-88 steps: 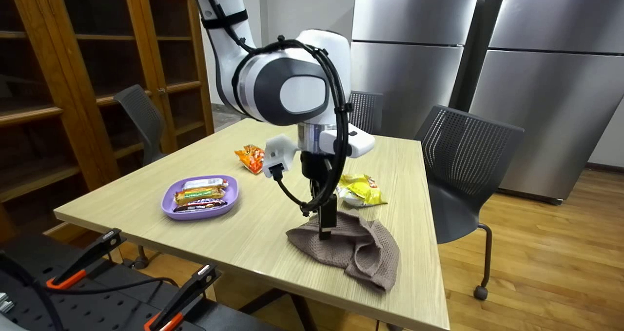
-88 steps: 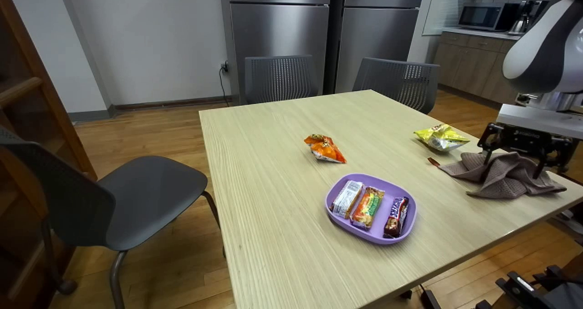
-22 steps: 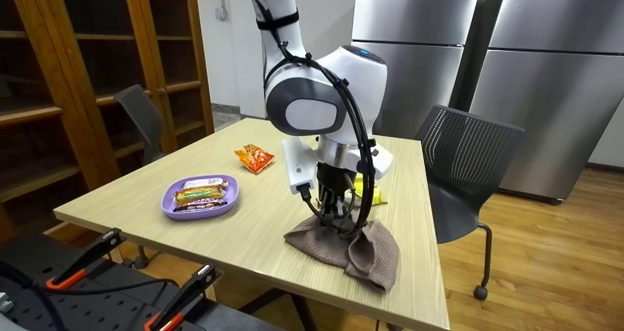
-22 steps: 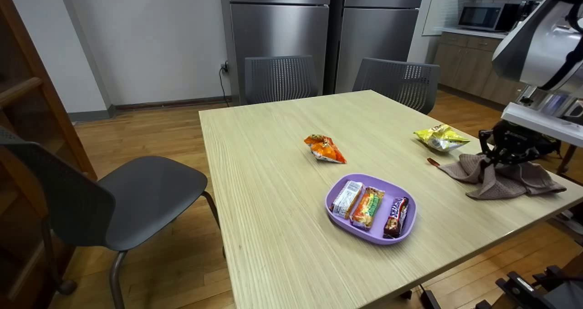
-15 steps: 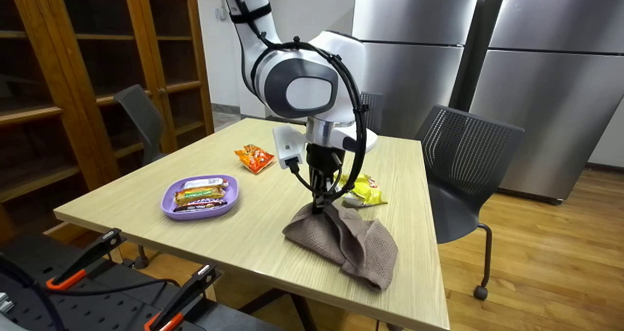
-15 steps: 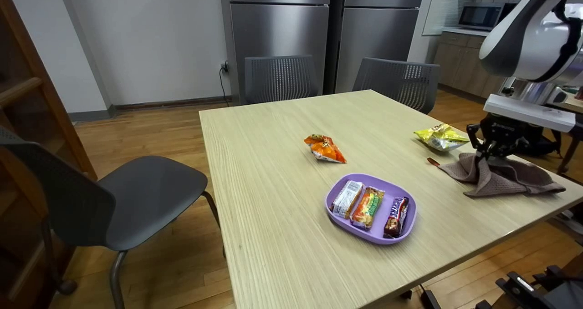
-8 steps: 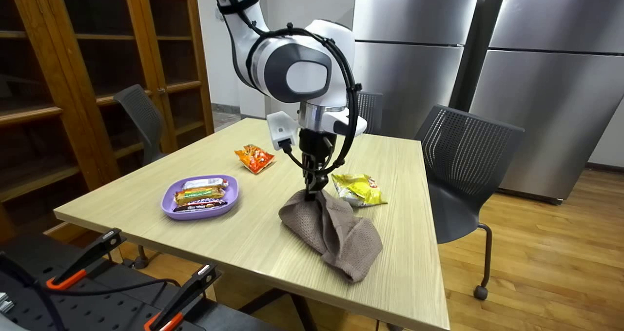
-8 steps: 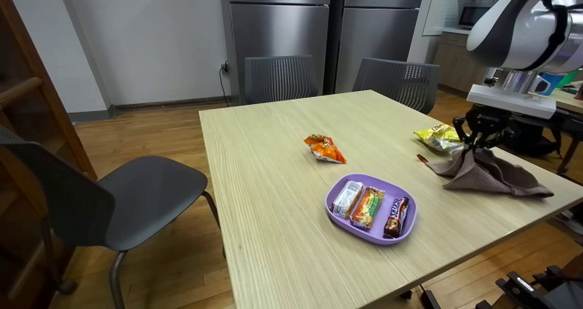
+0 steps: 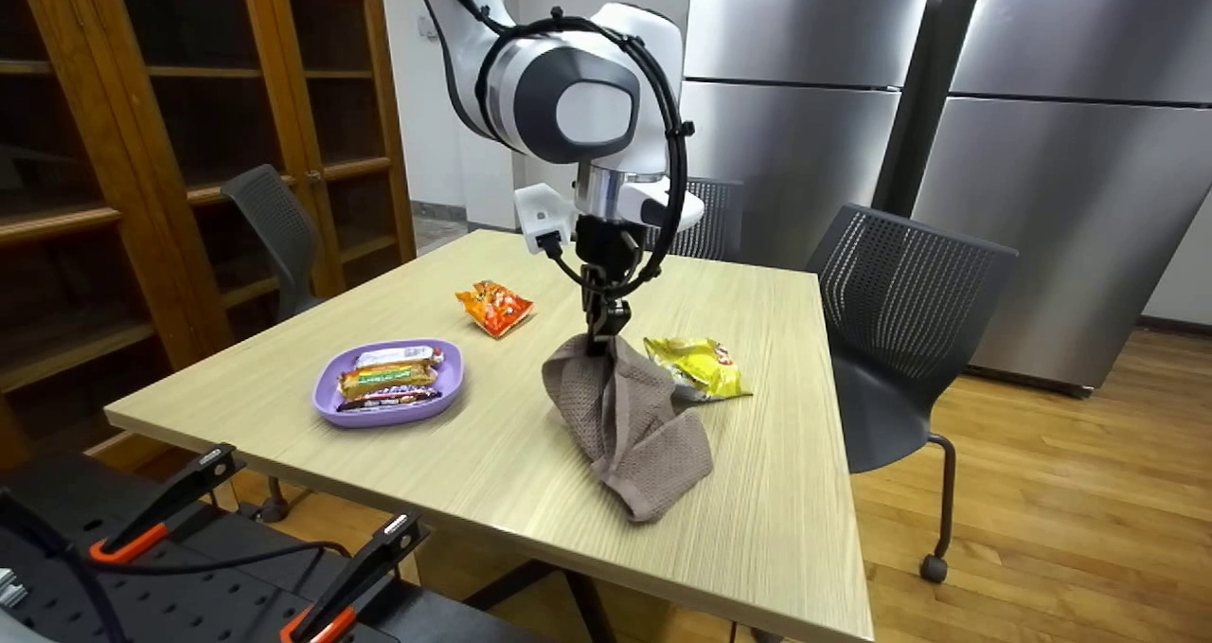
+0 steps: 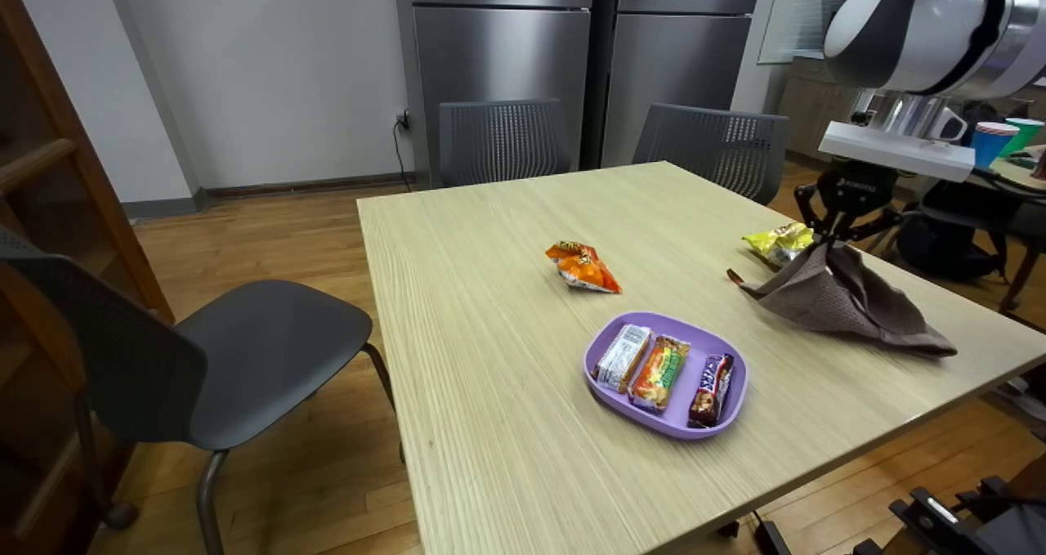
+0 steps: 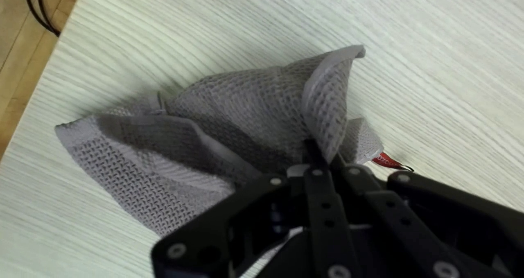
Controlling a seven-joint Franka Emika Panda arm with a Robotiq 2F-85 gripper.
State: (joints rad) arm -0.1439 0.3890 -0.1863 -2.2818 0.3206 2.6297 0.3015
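In an exterior view, left to right, you have the purple tray (image 9: pixel 390 419) carrying three wrapped bars (image 9: pixel 388 376), the orange packet (image 9: pixel 494 309), your fingers (image 9: pixel 597 342) pinched on the gathered brown cloth (image 9: pixel 644 425), draped toward the bench (image 9: pixel 502 435), then the yellow packet (image 9: pixel 705 366). The wrist view reveals the cloth's red tag (image 11: pixel 385 160), hidden there.

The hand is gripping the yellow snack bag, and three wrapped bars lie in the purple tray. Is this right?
Only the grip is misread: the wrist view shows the hand gripping the grey-brown textured towel. Three wrapped bars do lie in the purple tray.
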